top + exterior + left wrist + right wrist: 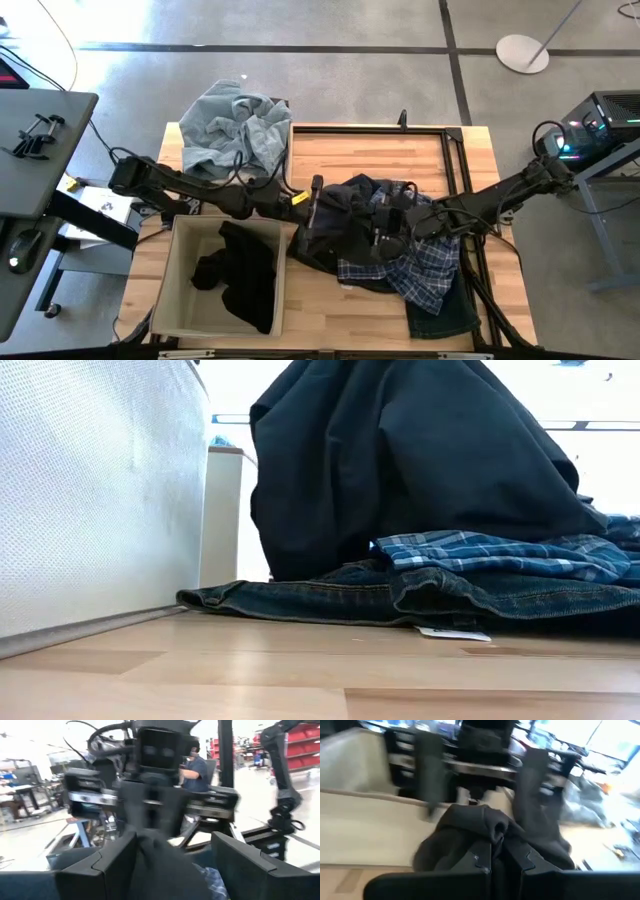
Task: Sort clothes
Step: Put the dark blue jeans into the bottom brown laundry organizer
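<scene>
dark garment [340, 215] frame centre, held up over plaid shirt [425, 268] and jeans [440, 315] | right hand [385, 232] pinched shut on dark garment | left hand [312, 200] fingers apart around its left edge | bin [165, 290] lower left holds black cloth [240, 275]

A black soft garment [240, 275] is lying inside the near beige square fabric bin [178, 290] at the table's left front, while pale blue denim clothes [235, 130] are sitting in the bin behind it. To the right, a dark fabric garment [345, 225] is held up by the right gripper over a navy-white plaid shirt [425, 275] and dark denim jeans [440, 318] on the wooden table [370, 150].
</scene>
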Motion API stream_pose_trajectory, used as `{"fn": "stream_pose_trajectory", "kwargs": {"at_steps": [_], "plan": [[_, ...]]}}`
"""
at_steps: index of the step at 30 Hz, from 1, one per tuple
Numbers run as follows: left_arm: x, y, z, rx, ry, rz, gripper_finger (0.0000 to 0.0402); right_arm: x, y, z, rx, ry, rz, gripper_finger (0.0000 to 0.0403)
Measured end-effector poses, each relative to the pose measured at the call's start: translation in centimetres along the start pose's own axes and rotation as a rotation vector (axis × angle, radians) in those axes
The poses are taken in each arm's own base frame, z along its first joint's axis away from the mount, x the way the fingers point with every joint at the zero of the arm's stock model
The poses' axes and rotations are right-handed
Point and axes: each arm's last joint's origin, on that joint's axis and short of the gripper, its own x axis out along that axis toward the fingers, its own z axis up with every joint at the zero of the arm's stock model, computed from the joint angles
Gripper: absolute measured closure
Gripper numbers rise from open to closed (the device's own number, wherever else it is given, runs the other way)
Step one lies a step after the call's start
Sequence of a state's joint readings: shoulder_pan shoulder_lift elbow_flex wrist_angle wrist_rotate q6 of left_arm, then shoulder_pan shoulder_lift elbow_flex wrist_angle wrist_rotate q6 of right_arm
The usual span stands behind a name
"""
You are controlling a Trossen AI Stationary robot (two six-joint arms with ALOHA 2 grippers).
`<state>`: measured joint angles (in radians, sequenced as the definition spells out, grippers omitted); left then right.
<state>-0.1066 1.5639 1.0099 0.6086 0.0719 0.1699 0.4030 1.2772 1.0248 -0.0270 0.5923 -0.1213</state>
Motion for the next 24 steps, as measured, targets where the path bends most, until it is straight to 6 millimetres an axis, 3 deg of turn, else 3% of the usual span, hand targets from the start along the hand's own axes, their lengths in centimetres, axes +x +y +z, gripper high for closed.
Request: {"fn": "stream_pose_trajectory", "kwargs": {"at_steps": [6,12,17,21,24], "plan": [[0.9,0.0,-1.2,0.0,-0.007,0.017,0.0154,0.7,0.4,0.5,-0.041,-0.073,0.074,0.0399],[1.9,-0.2,-4.1,-0.005,0.093,0.081,0.0154,0.5,0.5,1.0,-0.083,-0.131,0.057,0.04],[2.2,-0.2,-4.9,-0.004,0.117,0.09,0.0163,0.2,0.8,1.4,-0.104,-0.162,0.032,0.04],[2.3,-0.5,-5.1,-0.007,0.122,0.039,0.0204,0.1,0.9,1.5,-0.116,-0.166,0.03,0.0398],[2.3,-1.0,-5.1,-0.003,0.121,0.02,0.0262,0.1,0.9,1.4,-0.121,-0.16,0.034,0.0387]]}}
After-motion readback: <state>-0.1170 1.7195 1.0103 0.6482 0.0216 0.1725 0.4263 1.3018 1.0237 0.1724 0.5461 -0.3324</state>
